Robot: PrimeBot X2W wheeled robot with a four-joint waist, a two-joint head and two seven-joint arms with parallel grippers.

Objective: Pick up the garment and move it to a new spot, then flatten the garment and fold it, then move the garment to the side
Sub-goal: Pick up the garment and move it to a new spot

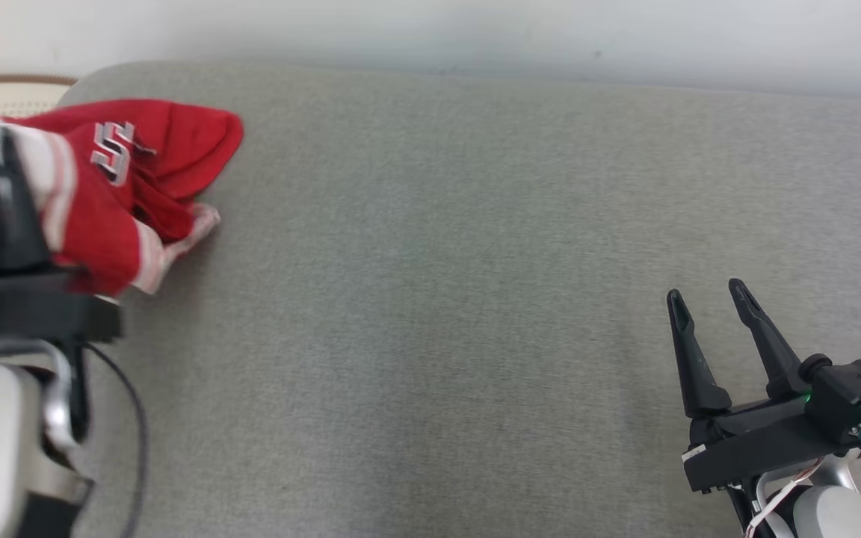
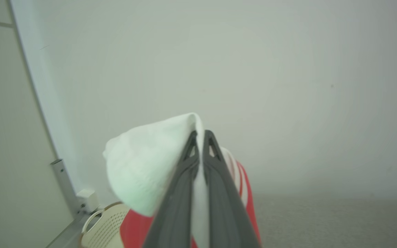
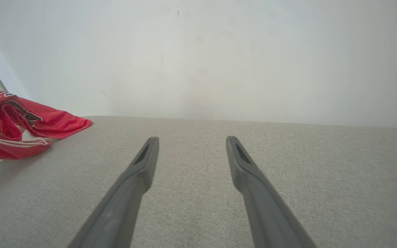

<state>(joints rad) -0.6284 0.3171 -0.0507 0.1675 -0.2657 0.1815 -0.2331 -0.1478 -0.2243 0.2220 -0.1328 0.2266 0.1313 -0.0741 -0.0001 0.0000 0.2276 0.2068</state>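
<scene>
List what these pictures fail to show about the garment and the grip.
- Outline of the garment: head view, its left part lies behind the blurred left gripper and the picture's edge.
- The lettering: head view, crumpled, unreadable.
- The basket: left wrist view, cut by the bottom edge, partly behind the garment.

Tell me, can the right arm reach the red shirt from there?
Probably, with a long stretch. The right gripper is open, and only bare grey cushion lies between it and the red shirt, which the left gripper pinches at the far side.
</scene>
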